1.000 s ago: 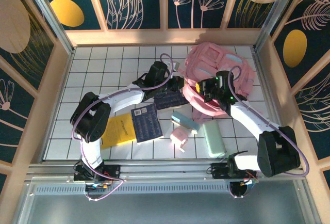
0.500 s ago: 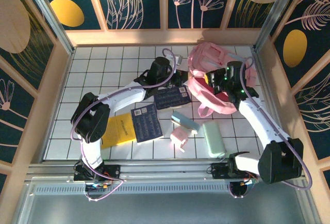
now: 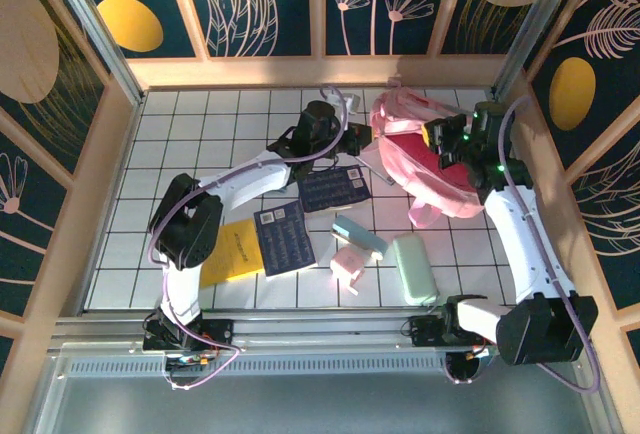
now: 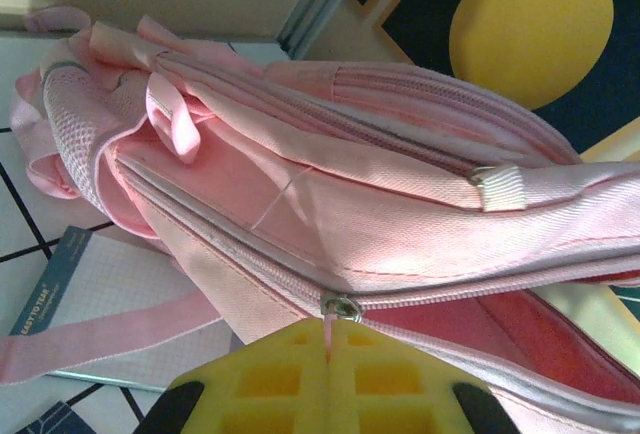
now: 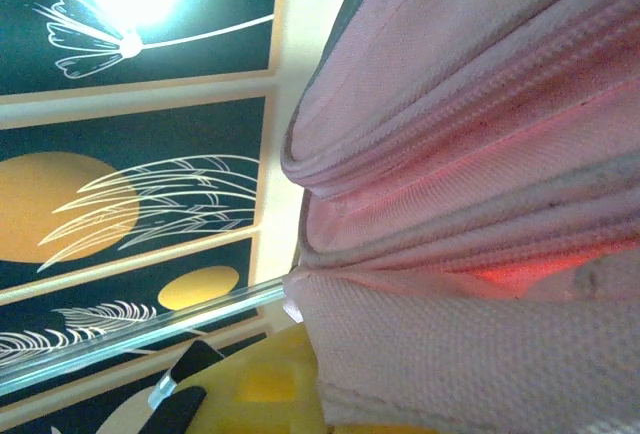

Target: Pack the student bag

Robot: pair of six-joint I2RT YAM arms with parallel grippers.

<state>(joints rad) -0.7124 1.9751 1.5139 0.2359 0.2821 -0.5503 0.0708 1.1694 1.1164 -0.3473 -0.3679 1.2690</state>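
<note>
**A:** What's on the worktop (image 3: 200,134)?

**B:** The biggest thing is the bag (image 3: 440,169). It's at the far right corner, strung between my two hands.

**A:** How does it look?

**B:** It's pink all over. The panels are woven cloth with rows of piped seams, and one end has a patch of mesh. A pink strap (image 4: 100,339) trails flat across the tiles. A zip runs along one edge with a metal slider (image 4: 342,306) on it, and the gap beside it shows a darker pink inside.

**A:** And your hands?

**B:** My left hand (image 4: 328,379) is closed on the thin pink zip pull (image 4: 328,332), just below the slider. My right hand (image 3: 432,137) is clamped on a fold of the bag's cloth at its right side.

**A:** What about the rest?

**B:** It all lies nearer to me. A dark blue pad (image 3: 335,189) sits just beside the bag. A second pad (image 3: 283,237) touches a yellow booklet (image 3: 232,249). Then there's a mint case (image 3: 413,267), a pale blue box (image 3: 358,236) and a small pink box (image 3: 350,264).
</note>
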